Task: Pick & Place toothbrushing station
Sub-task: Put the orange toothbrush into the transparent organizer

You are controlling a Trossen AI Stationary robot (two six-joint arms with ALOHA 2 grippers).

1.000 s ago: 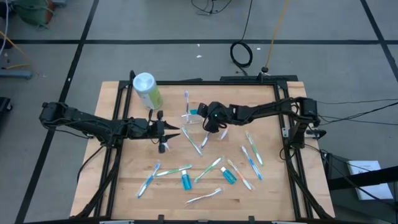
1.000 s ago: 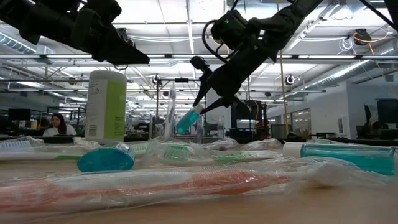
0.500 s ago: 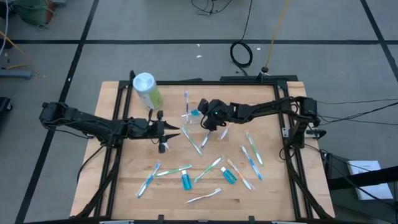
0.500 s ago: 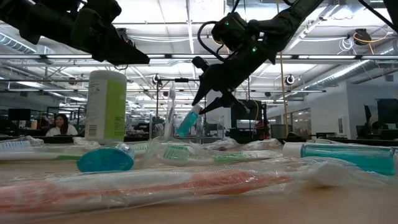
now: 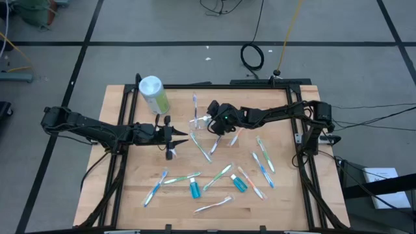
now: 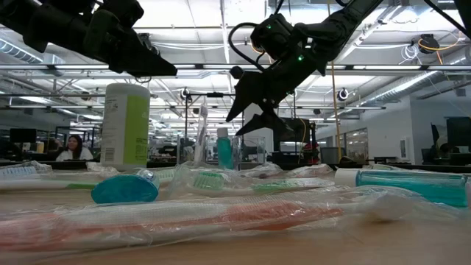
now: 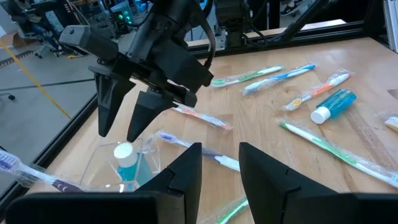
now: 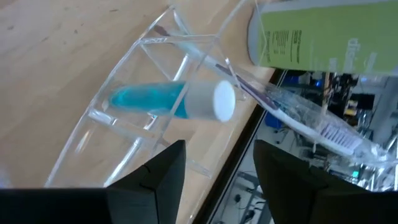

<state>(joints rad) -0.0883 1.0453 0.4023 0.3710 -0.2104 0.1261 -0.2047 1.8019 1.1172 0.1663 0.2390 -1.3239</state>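
My right gripper (image 6: 249,124) hangs just above the toothbrushing station (image 7: 121,171), its fingers (image 6: 237,103) spread apart and grasping nothing; the small blue tube (image 6: 224,149) stands upright, white cap up, inside the clear holder directly below the gap between them, apart from both tips. Seen from my right wrist, the same tube (image 8: 173,100) sits in one compartment of the holder, with a wrapped toothbrush (image 8: 298,127) leaning out of an adjoining one (which compartment exactly I cannot tell). The holder sits toward the far middle of the tabletop (image 5: 130,195), near the green canister (image 5: 154,95) with the white lid, which stands at the far left corner area, apart from the station. My left gripper (image 5: 177,138) waits over the left-centre of the tabletop, just left of the station, fingers (image 7: 186,171) parted with nothing between them. Loose items lie across the near half: wrapped toothbrushes (image 5: 263,156) to the right, a further blue tube (image 5: 194,189) and another (image 5: 238,183) toward the near edge, and a white brush (image 5: 214,206) nearest that edge. Open board remains along the left side and the near right corner. A black frame borders the tabletop's sides.
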